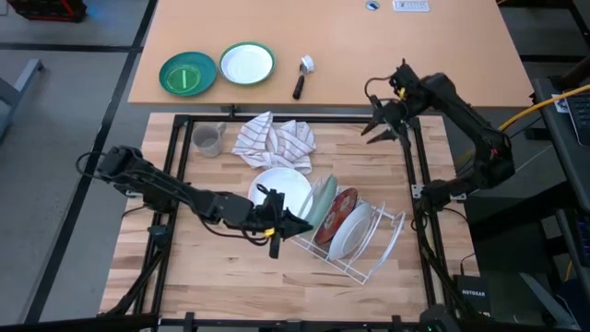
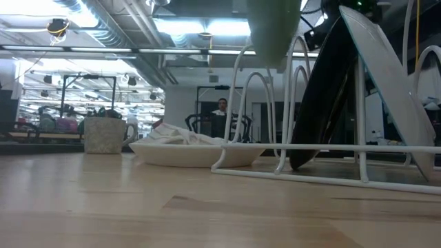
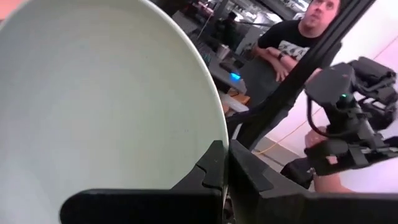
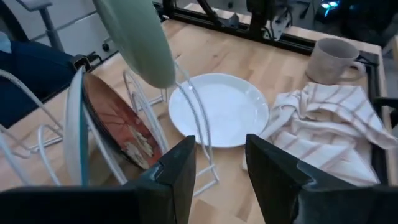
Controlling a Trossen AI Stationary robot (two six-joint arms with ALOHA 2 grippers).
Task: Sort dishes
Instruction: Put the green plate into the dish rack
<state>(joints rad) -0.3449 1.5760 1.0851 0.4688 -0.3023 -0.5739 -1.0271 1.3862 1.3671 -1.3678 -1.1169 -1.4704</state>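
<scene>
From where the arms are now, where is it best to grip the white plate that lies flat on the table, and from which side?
Grip the white plate at its thin raised rim, probably on the side away from the rack. It lies flat, so only the edge offers a hold, and the striped cloth and rack wires crowd its other sides.

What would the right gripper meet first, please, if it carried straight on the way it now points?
Probably the white wire dish rack, then the white plate lying flat behind; the right gripper is open, though depth is unclear.

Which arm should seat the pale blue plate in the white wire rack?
Left. The left gripper already grips the pale blue plate above the white wire rack; the right gripper hangs open, well away.
</scene>
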